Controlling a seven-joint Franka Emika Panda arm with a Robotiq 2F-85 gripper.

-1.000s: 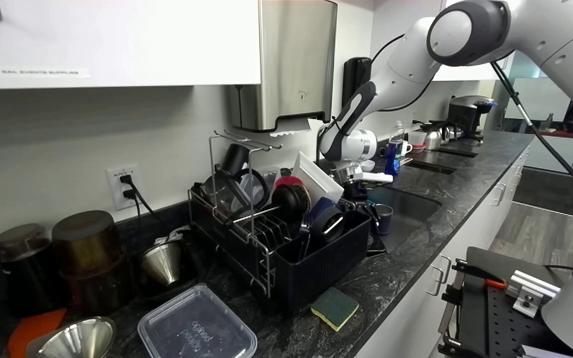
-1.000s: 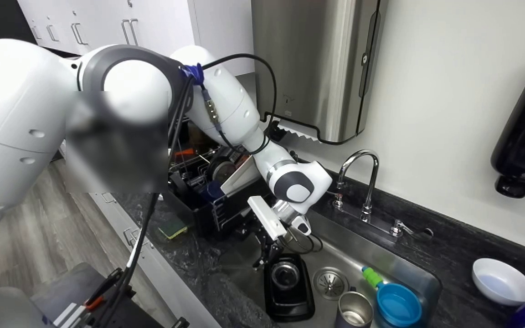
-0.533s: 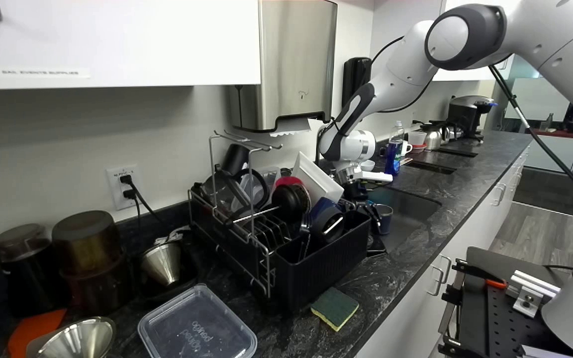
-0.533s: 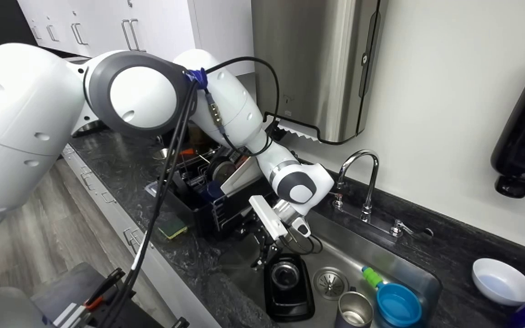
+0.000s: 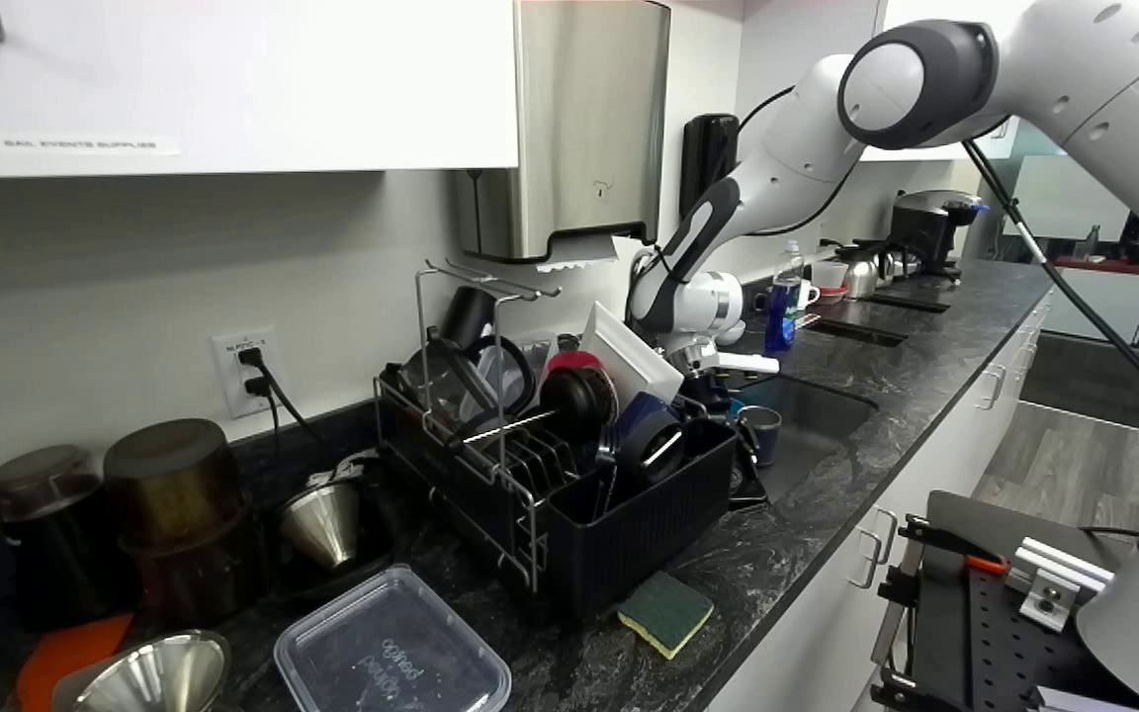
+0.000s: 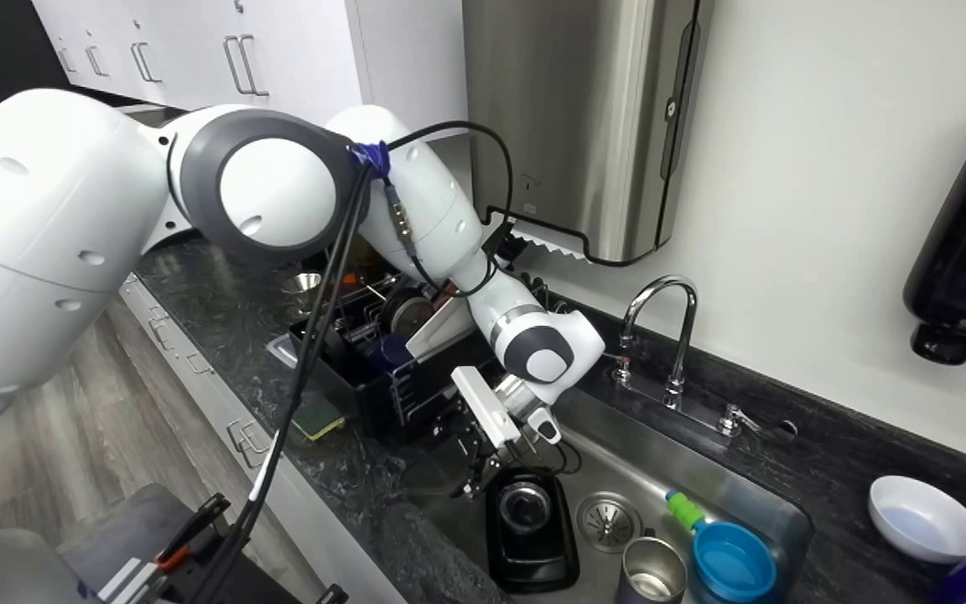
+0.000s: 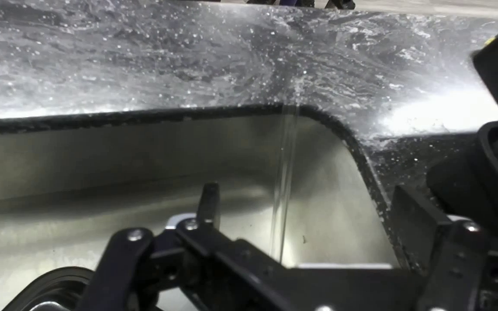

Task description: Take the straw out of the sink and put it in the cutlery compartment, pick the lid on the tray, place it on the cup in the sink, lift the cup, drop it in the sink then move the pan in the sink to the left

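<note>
In the wrist view, the clear straw [image 7: 282, 185] shows between the spread fingers [image 7: 209, 206], long axis roughly across their closing line — how far below is unclear.

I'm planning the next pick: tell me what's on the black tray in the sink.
A round lid lies on the black tray; the part of the tray it covers can't be made out.

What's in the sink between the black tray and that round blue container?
Between the black tray and the round blue container lie the drain and a metal cup, shown in an exterior view.
</note>
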